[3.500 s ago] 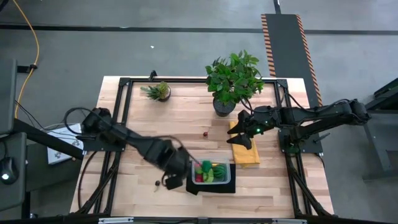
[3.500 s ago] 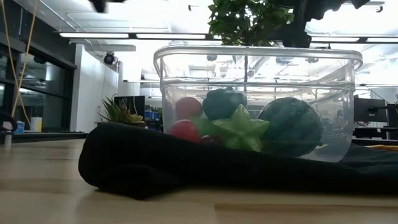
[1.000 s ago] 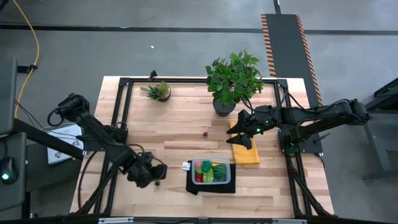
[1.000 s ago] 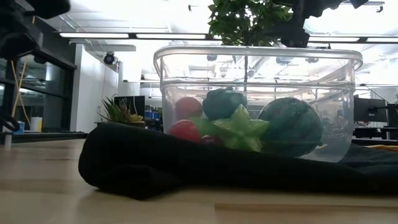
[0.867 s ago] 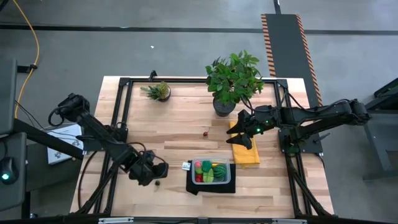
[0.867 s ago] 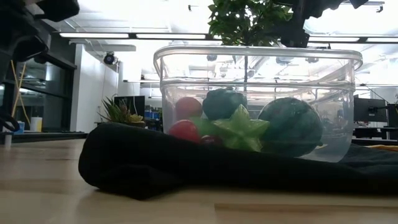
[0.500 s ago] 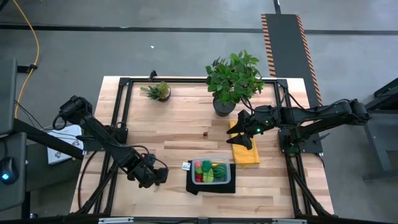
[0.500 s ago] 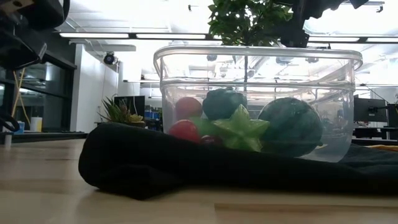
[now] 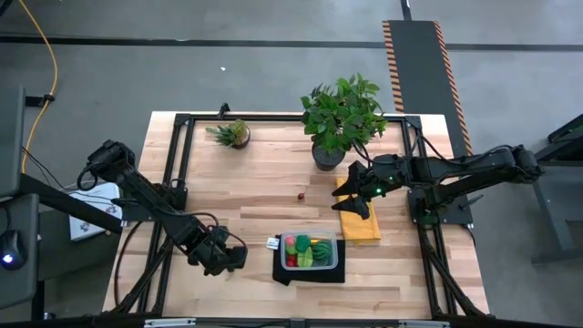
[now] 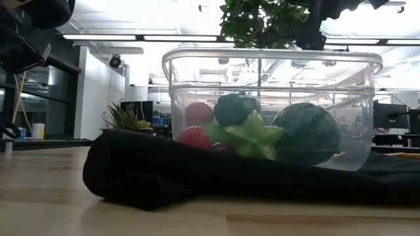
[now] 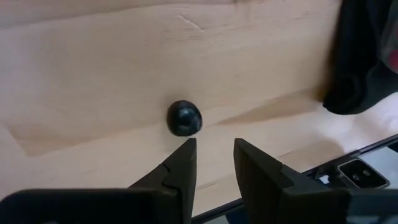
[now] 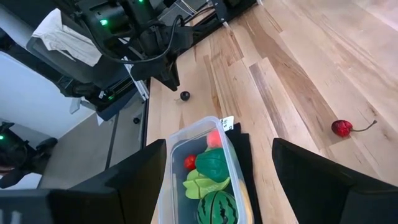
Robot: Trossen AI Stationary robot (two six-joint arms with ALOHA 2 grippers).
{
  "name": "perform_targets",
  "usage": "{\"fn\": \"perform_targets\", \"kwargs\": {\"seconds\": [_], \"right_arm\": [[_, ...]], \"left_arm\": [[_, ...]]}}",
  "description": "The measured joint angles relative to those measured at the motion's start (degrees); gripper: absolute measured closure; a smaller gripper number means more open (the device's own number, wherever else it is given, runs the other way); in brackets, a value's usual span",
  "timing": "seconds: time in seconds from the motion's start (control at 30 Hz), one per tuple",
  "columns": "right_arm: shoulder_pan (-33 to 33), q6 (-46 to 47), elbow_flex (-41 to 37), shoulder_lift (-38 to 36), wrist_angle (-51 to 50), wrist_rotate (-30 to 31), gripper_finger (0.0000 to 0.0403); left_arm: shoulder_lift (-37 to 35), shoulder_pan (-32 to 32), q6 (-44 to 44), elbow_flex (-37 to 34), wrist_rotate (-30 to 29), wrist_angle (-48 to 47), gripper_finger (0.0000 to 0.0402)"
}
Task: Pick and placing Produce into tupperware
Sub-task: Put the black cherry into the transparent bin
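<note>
Two loose pieces remain: a dark berry (image 11: 185, 118) near the left gripper (image 11: 211, 155), jaws narrowly parted, empty; a cherry (image 9: 301, 194) mid-table. Tupperware (image 9: 310, 251) sits near the front edge; right gripper (image 9: 350, 186) wide, empty.

No text, brand, number or sign can be read in any view. A small white tag (image 12: 226, 122) with dark marks lies beside the tupperware (image 12: 177, 163), but the marks are too small to make out.
</note>
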Motion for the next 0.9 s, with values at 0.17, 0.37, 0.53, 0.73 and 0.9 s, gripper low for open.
{"fn": "perform_targets", "kwargs": {"seconds": [0.17,0.37,0.53,0.73,0.9], "right_arm": [[0.00,-0.02,0.00,0.00,0.00,0.00,0.0121],[0.00,-0.46,0.00,0.00,0.02,0.02,0.0121],[0.00,-0.46,0.00,0.00,0.00,-0.32,0.0121],[0.00,-0.99,0.00,0.01,0.00,-0.52,0.0121],[0.00,-1.49,0.00,0.00,-0.03,-0.75,0.0121]], "left_arm": [[0.00,0.00,0.01,0.02,-1.12,1.88,0.0305],[0.00,0.02,-1.30,0.01,-0.98,3.47,0.0305],[-0.44,0.00,2.92,0.28,-0.62,7.49,0.0305],[-0.48,0.81,4.75,7.68,0.39,-2.65,0.0305],[0.23,1.18,3.42,16.73,-0.56,-21.20,0.0305]]}}
